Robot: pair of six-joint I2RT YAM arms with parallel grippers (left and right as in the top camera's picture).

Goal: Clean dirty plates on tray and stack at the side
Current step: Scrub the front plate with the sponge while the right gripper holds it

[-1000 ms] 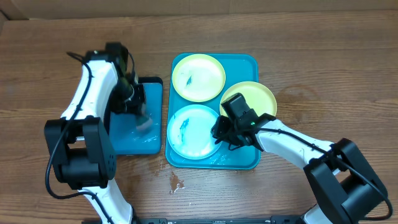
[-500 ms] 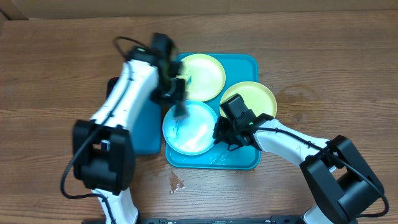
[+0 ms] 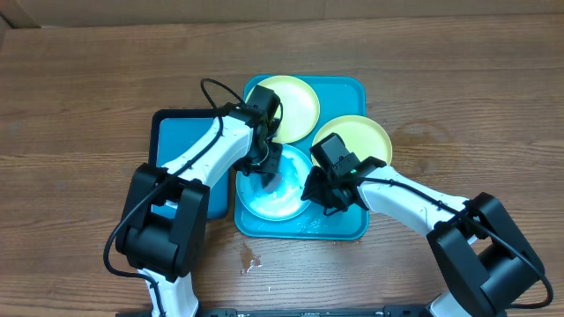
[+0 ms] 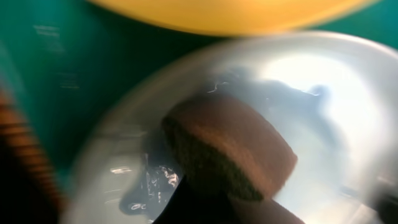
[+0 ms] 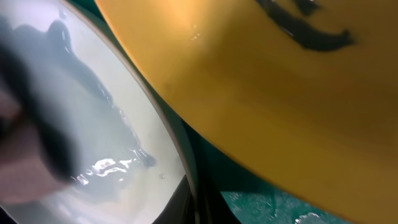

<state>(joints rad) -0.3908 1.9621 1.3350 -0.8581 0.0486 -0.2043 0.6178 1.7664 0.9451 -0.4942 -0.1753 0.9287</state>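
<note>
The pale blue plate (image 3: 284,201) lies at the front left of the turquoise tray (image 3: 349,90). My left gripper (image 3: 268,164) is shut on a brown sponge (image 4: 229,148) and presses it on this plate (image 4: 329,93), beside a dark smear (image 4: 146,186). My right gripper (image 3: 311,188) is shut on the plate's right rim (image 5: 184,168); its fingers (image 5: 196,202) straddle the edge. One lime-yellow plate (image 3: 295,104) lies at the tray's back left. The other (image 3: 361,136) sits at the right, overlapping the tray's edge, and shows a dark smear (image 5: 311,34) in the right wrist view.
A smaller black-rimmed blue tray (image 3: 181,141) lies to the left of the turquoise one. A small wet spot (image 3: 250,260) is on the wood in front of the tray. Bare wood-grain tabletop (image 3: 476,106) lies to the right.
My left arm has swung right from the small blue tray, carrying the sponge onto the pale blue plate. My right gripper has stayed at the plate's rim.
</note>
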